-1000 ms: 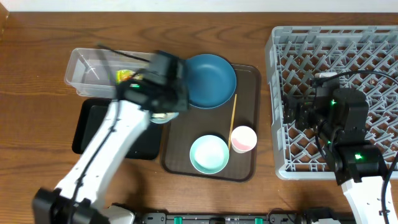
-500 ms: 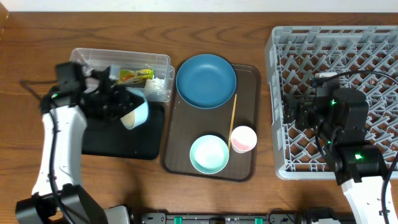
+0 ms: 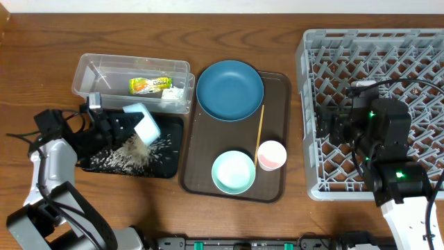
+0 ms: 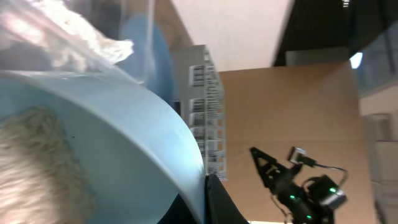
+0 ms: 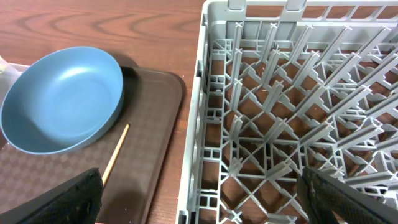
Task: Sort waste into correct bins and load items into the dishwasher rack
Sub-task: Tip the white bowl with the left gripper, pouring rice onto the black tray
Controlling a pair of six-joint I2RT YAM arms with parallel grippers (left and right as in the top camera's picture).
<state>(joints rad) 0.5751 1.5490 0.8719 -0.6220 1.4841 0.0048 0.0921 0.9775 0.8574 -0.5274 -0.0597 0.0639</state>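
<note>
Rice-dumping is the step in hand. The left gripper [image 3: 127, 127] is clamped on the rim of the small pale white-blue bowl [image 3: 143, 123], tilting it steeply mouth-down over the shallow black rectangular tray [image 3: 168, 169] at 9 o'clock on the table. That tilt lets the loose white rice grains [image 3: 126, 154] slide out, and they lie scattered over the tray's floor below the bowl. In the left wrist view some rice clings inside the bowl, so I judge the emptying unfinished.

At 12 o'clock from the black tray sits the clear plastic rectangular tub [image 3: 97, 69], holding the small yellow-green printed wrapper [image 3: 151, 85] and the crumpled white tissue [image 3: 175, 94]. Dry waste appears to go there, food waste in the black tray.

The brown serving tray [image 3: 201, 149] at centre carries the dark blue round plate [image 3: 229, 90] at its 12 o'clock end, the mint bowl [image 3: 233, 172] at 6 o'clock, the small pink-white cup [image 3: 271, 154] just beside it, and the thin wooden stick [image 3: 260, 135] running between plate and cup.

The right gripper [image 5: 199, 183] hangs with its fingers spread wide and nothing between them, over the large square grey plastic rack [image 3: 416, 62] at 3 o'clock. The rack holds no dishes yet.
</note>
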